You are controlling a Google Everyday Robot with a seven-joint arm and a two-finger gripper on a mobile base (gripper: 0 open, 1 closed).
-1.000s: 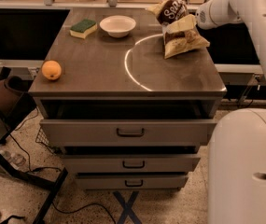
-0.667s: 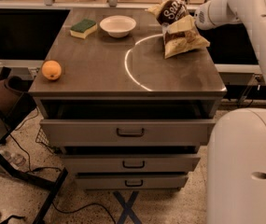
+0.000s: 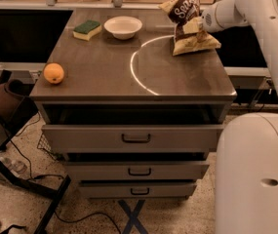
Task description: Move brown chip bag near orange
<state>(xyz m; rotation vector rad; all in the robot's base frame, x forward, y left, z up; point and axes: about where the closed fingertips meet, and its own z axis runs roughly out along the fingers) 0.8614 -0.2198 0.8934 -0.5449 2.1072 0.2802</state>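
Note:
The brown chip bag (image 3: 186,9) is at the table's far right, its dark brown upper end raised and its pale yellow lower end (image 3: 197,42) resting on the tabletop. My gripper (image 3: 191,26) reaches in from the right and is closing on the bag's middle. The orange (image 3: 54,73) sits alone near the front left corner of the table, far from the bag.
A green-and-yellow sponge (image 3: 87,29) and a white bowl (image 3: 123,27) sit at the table's (image 3: 104,77) back left. A white arc is marked on the tabletop. Drawers hang open below the front edge. My white base fills the lower right. A dark stand is at the left.
The bag's upper end has risen and tilted up slightly in my gripper. The arm has barely moved. The orange, bowl and sponge are where they were.

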